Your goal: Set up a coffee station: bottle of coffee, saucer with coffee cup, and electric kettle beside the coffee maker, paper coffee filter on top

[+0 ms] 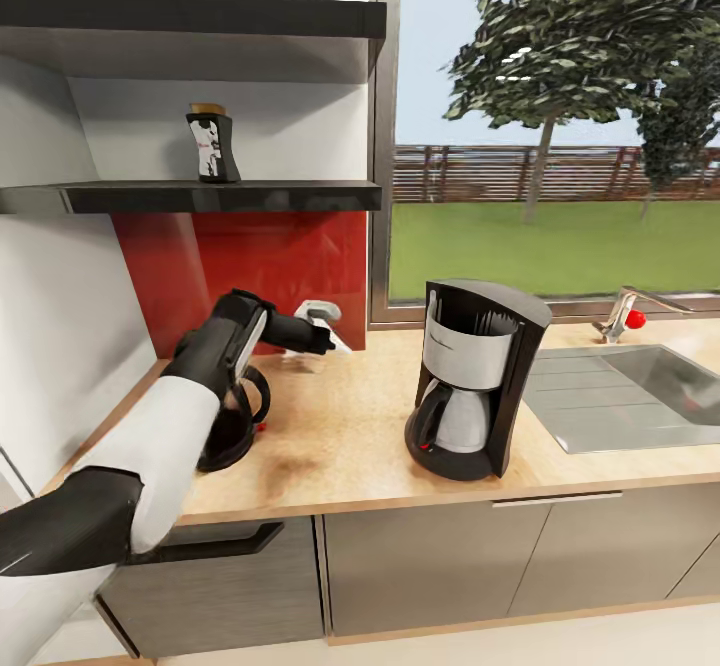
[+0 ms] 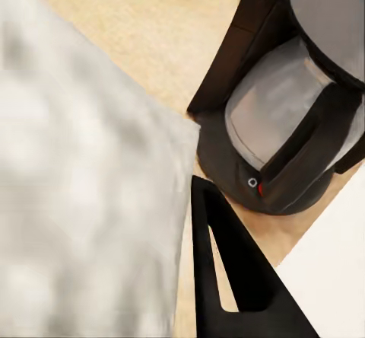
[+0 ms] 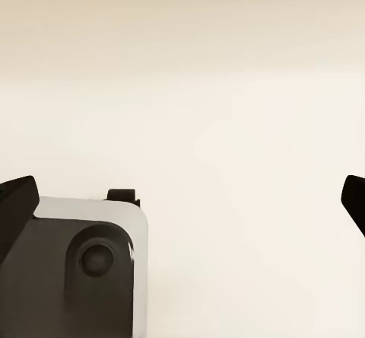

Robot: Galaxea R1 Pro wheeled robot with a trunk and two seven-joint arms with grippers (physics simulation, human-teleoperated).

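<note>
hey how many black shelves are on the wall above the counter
2. A thicker board runs along the top, and a thinner shelf sits below it, carrying the bottle of coffee. Both run out of frame on the left.

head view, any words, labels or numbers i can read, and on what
Dark jar with amber lid on the thin black wall shelf: pale label with a red mark, too blurred to read.
Black drip coffee maker on the wood-grain countertop: faint line on its silver basket, unreadable.
Nothing else carries legible text.

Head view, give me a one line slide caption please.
Left arm reaches over the kitchen countertop holding a paper coffee filter; coffee maker beside the sink, bottle of coffee on the kitchen shelf.
</note>
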